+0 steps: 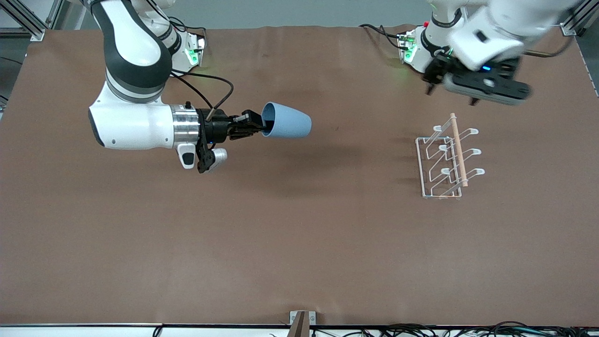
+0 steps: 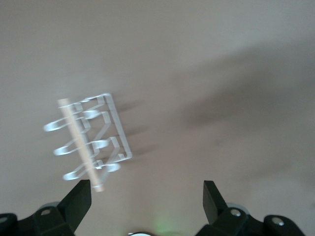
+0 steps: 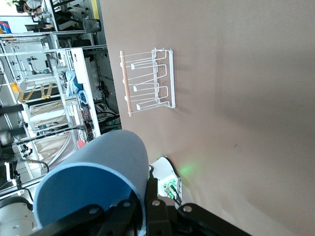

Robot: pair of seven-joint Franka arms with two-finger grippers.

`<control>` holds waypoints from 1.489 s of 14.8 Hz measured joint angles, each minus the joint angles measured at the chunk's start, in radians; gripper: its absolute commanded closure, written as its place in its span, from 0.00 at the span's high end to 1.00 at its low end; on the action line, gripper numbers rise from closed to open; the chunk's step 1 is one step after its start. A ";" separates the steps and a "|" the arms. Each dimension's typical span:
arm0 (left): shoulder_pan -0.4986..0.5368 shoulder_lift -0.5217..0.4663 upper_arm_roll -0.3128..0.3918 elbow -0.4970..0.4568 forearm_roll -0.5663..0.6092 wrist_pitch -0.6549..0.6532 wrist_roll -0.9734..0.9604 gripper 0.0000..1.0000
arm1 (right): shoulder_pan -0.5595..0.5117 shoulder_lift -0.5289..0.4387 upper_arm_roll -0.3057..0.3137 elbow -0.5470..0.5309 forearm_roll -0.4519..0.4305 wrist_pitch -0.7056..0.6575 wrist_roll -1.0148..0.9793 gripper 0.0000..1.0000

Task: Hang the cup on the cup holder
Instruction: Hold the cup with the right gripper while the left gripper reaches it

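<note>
The light-blue cup (image 1: 288, 120) lies on its side in the air, its rim pinched by my right gripper (image 1: 255, 125), over the table's middle toward the right arm's end. In the right wrist view the cup (image 3: 93, 182) fills the lower corner, with my right gripper (image 3: 147, 201) shut on its rim wall. The white wire cup holder (image 1: 449, 157) with its wooden dowel stands on the table toward the left arm's end; it also shows in the right wrist view (image 3: 147, 81) and the left wrist view (image 2: 91, 140). My left gripper (image 1: 451, 95) hangs open and empty above the table beside the holder (image 2: 146, 194).
The brown table mat (image 1: 299, 243) covers the whole table. Both arm bases with green lights and cables (image 1: 192, 54) stand along its edge farthest from the front camera. A small bracket (image 1: 302, 320) sits at the edge nearest the front camera.
</note>
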 measured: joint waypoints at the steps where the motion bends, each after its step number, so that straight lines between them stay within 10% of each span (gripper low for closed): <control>1: -0.002 0.000 -0.037 0.001 -0.026 0.000 0.000 1.00 | 0.001 0.005 0.000 0.002 0.002 0.000 0.000 0.02; 9: -0.018 0.026 -0.339 -0.001 -0.045 0.222 0.029 1.00 | 0.006 0.017 0.000 0.011 0.007 -0.001 -0.001 0.04; 22: -0.059 0.293 -0.349 -0.001 0.073 0.558 0.546 1.00 | 0.018 0.019 -0.001 0.027 0.008 -0.050 -0.180 0.04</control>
